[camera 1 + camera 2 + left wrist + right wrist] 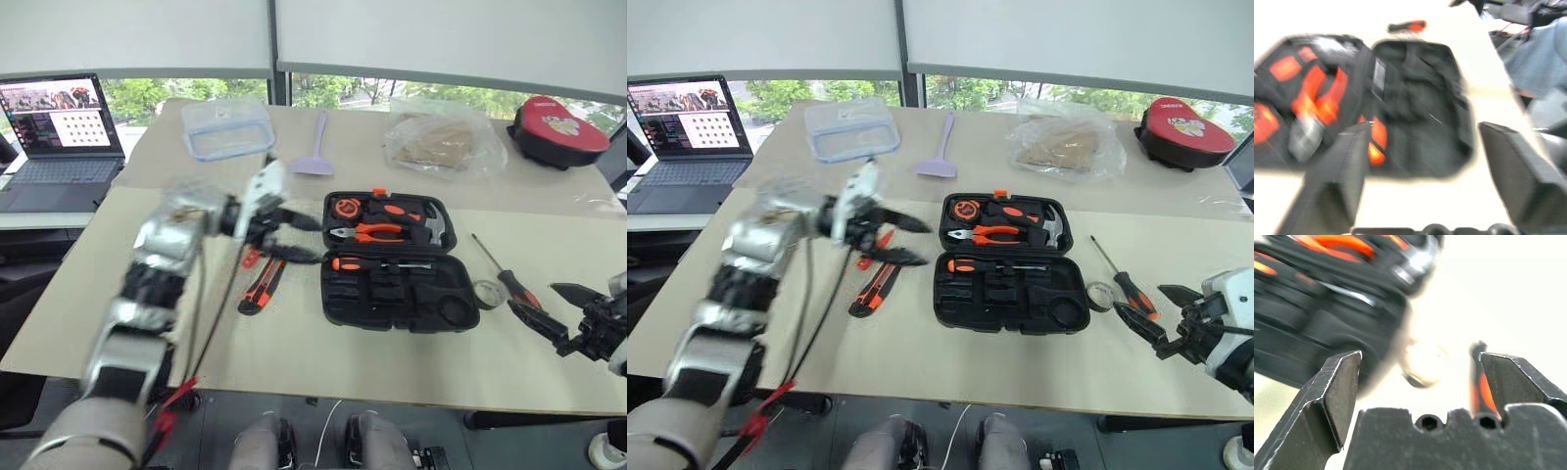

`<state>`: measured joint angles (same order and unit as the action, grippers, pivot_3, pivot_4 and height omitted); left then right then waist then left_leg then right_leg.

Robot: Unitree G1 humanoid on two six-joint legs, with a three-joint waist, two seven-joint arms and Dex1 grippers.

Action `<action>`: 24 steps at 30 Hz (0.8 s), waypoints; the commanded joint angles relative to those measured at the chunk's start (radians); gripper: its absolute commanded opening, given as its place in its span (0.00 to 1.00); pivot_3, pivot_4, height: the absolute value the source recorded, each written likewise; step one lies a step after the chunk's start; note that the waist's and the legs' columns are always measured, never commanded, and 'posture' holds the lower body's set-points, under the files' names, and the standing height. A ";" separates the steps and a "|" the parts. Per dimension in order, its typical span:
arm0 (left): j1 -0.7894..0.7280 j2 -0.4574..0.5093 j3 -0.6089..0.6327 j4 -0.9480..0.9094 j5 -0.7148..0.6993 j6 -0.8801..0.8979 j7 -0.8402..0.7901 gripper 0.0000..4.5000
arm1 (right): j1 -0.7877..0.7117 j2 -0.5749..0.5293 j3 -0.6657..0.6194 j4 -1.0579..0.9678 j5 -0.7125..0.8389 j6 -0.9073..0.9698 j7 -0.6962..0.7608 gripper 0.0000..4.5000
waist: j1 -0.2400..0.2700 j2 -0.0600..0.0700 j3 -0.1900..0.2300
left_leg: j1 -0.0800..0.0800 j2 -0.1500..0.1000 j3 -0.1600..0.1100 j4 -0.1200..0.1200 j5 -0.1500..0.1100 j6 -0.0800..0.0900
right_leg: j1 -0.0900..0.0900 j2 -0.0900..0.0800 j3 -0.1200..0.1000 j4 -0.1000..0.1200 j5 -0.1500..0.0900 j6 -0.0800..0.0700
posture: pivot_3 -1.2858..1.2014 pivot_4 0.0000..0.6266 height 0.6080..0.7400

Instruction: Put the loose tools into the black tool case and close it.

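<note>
The black tool case (392, 297) lies open in the middle of the table, its far half holding pliers, a tape measure and a hammer. An orange-handled screwdriver (367, 264) lies in its near half. My left gripper (315, 242) hovers open just left of the case, nothing between its fingers. Below it lie the utility knife (263, 286) and a small orange tool (251, 258). Right of the case are a black-and-orange screwdriver (505, 274) and the tape roll (487, 292). My right gripper (531, 295) stands open close to them, empty.
At the back stand a laptop (64, 127), a clear plastic container (227, 127), a lilac spatula (315, 157), a crumpled plastic bag (446, 142) and a red-lidded round case (558, 127). The table's near edge runs well away from both grippers.
</note>
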<state>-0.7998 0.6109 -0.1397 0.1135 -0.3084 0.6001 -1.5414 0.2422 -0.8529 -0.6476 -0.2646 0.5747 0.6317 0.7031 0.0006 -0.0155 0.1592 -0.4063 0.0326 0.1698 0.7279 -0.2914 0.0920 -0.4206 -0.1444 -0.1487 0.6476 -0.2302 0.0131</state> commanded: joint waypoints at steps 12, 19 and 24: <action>0.127 0.190 0.121 -0.449 -0.303 0.269 0.116 0.99 | -0.305 -0.078 0.265 0.622 -0.249 -0.316 0.174 1.00 | 0.004 0.007 0.000 | 0.000 -0.001 0.000 0.000 0.001 0.000 | 0.001 0.001 0.003 0.001 -0.004 0.007 | 0.52 0.24 0.93; 0.143 0.220 0.114 -0.465 -0.335 0.259 0.160 1.00 | -0.350 -0.065 0.260 0.693 -0.247 -0.348 0.200 0.63 | 0.001 0.008 0.000 | 0.001 -0.001 0.000 0.000 0.001 0.000 | 0.001 0.001 0.004 0.001 -0.004 0.007 | 0.52 0.24 0.93; 0.141 0.237 0.087 -0.441 -0.321 0.224 0.158 1.00 | -0.334 -0.108 0.197 0.610 -0.203 -0.329 0.246 0.24 | 0.002 0.009 0.000 | 0.000 -0.001 0.000 0.000 0.001 0.000 | 0.001 0.001 0.004 0.001 -0.004 0.007 | 0.52 0.24 0.93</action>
<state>-0.6542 0.8311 -0.0547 -0.3242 -0.6290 0.8481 -1.3840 -0.0862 -0.9134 -0.3836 0.4068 0.3376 0.3043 0.9256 0.0024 -0.0061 0.1595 -0.4060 0.0312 0.1699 0.7278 -0.2906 0.0921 -0.4197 -0.1434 -0.1449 0.6483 -0.2342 0.0197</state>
